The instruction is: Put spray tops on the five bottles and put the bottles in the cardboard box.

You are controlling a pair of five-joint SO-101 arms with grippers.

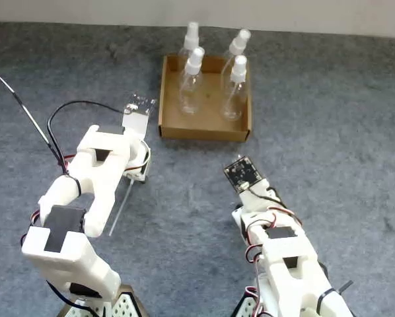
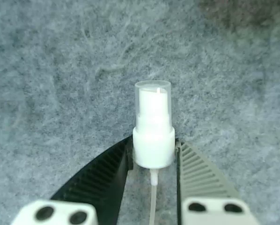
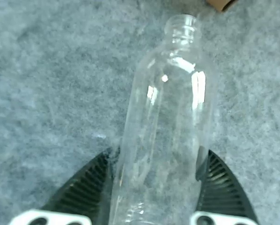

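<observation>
On the table (image 1: 343, 132), midway along its far edge: the cardboard box (image 1: 204, 134). In it, four capped bottles (image 1: 191, 89), two behind and two in front. Just left of the box's near left corner, the left gripper (image 2: 154, 147), a spray top (image 2: 153, 126) between its fingers. Before the box, nearer the near edge, the right gripper (image 3: 158, 157) around an uncapped bottle (image 3: 168, 108), neck toward the box.

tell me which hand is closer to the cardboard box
Left, going by the high view. The left hand, shut on a spray top, sits just off the near left corner of the cardboard box. The right hand, open around an uncapped bottle, is farther back from the front wall.
</observation>
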